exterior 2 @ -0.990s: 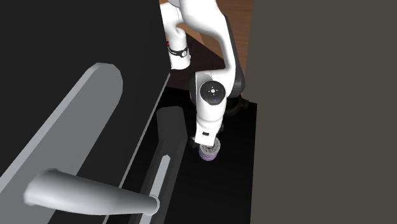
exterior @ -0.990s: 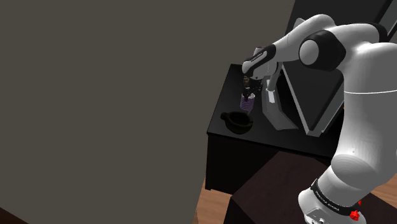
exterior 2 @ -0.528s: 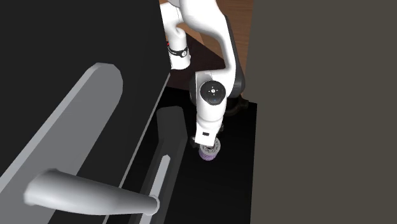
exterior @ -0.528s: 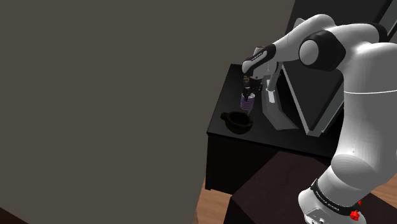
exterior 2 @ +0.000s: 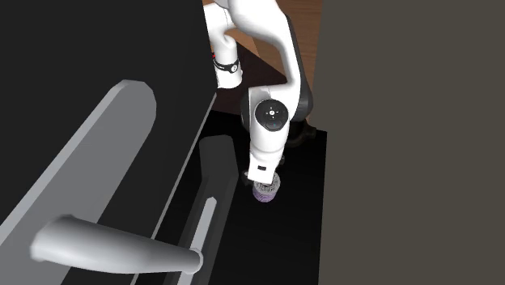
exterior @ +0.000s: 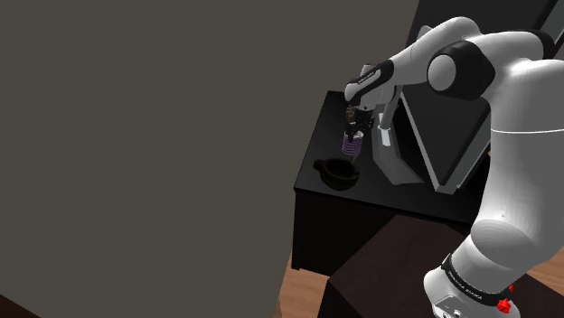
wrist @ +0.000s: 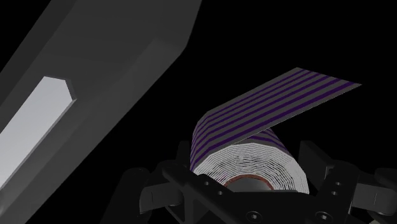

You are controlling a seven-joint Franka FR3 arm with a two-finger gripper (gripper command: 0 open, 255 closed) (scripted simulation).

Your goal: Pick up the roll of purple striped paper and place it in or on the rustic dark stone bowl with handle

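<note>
Shoulder view: my fingers [exterior: 352,126] point down and pinch the top of the purple-striped roll [exterior: 351,143]. The roll hangs upright under them. It's just above and slightly to this view's right of the dark bowl [exterior: 342,174], not in it. Can't tell from here if the roll's lower end touches the black table [exterior: 309,188]. The bowl sits near the table's front corner, handle toward the view's left. A grey angular block [exterior: 395,161] stands on the table to the right of the roll. My white arm [exterior: 506,117] rises from the dark stand [exterior: 384,271], which sits on a wood floor [exterior: 303,291]. A grey wall [exterior: 163,135] is at the left.

Second exterior view: looking down along the arm. The wrist covers most of the roll, and its purple rim shows just below the hand, over the black table. A big grey slab [exterior 2: 105,146] and a grey bar [exterior 2: 113,247] are at the view's left.

Wrist view: the roll is clamped between both fingers, one on each side. Its end face shows white wound layers and a brown core. A loose striped sheet [wrist: 286,102] peels off, away from the fingers. The grey slab with a pale panel lies beside it.
</note>
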